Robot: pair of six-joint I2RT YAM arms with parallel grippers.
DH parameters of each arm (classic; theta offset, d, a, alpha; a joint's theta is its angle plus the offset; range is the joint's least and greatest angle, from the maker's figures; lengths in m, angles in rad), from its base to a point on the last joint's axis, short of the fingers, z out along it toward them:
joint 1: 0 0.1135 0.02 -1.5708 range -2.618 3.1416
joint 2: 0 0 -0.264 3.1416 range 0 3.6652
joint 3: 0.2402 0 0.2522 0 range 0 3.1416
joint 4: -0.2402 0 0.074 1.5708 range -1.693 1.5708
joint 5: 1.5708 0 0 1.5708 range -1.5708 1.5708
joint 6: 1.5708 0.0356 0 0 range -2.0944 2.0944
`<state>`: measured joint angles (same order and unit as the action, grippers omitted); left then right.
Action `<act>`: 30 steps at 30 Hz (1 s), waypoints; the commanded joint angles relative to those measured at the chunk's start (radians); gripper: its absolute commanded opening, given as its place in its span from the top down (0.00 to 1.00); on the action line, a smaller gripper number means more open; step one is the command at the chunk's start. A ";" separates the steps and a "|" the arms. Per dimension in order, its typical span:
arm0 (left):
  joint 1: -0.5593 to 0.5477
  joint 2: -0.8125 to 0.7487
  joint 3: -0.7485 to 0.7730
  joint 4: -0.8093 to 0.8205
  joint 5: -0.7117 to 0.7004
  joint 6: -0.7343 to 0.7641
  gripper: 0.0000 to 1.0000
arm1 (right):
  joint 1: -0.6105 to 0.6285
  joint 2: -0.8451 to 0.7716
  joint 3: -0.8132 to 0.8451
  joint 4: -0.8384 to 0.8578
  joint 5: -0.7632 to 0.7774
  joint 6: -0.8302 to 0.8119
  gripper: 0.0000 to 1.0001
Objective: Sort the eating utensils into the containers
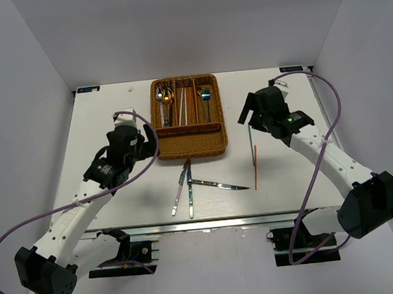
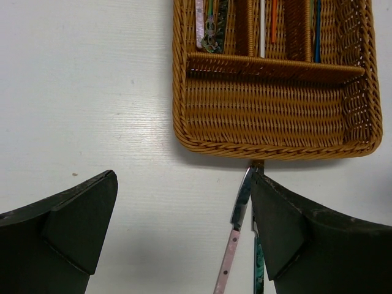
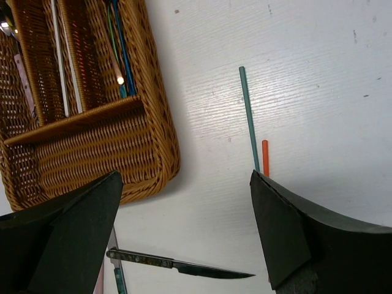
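Black fingers (image 2: 73, 226) of your left gripper (image 2: 184, 184) fill the bottom corners of the left wrist view, spread wide above the white table (image 2: 92, 92) and holding nothing. Between them you see a pink-handled knife (image 2: 236, 229) and, half hidden by the right-hand finger, a green-handled knife (image 2: 258, 272). Both have their tips close to the near wall of the wicker tray (image 2: 269, 116). Your right gripper (image 3: 184, 190) is just as wide open and empty. Its camera shows a teal chopstick (image 3: 247, 110) and a red chopstick (image 3: 265, 158) lying side by side, well clear of the tray, plus a third knife (image 3: 184, 266) lying crosswise. From above you can count it all: three knives and two chopsticks loose on the table, one tray with three long slots and one cross slot. Two spoons (image 1: 167, 98) sit in the left slot, sorted chopsticks (image 1: 186, 106) in the middle one, a blue-handled piece (image 1: 206, 94) in the right; you cannot count the middle sticks
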<state>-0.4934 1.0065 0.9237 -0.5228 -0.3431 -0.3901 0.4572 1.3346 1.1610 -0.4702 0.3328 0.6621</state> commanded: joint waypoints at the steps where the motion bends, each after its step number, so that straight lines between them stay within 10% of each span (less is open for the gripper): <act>1: -0.004 0.003 -0.009 0.009 -0.042 0.002 0.02 | 0.008 -0.043 0.034 -0.011 0.046 -0.027 0.11; 12: -0.004 -0.049 -0.011 -0.009 -0.275 -0.015 0.02 | 0.070 0.314 0.321 -0.288 0.149 -0.130 0.20; 17: -0.005 -0.046 -0.032 0.004 -0.303 -0.003 0.02 | -0.003 0.484 0.382 -0.240 0.089 -0.254 0.48; 30: -0.004 0.038 -0.034 0.006 -0.283 0.013 0.02 | -0.137 0.710 0.422 -0.193 -0.164 -0.386 0.53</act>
<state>-0.4934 1.0500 0.8948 -0.5232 -0.6197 -0.3859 0.3210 2.0296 1.5673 -0.6827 0.2409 0.3206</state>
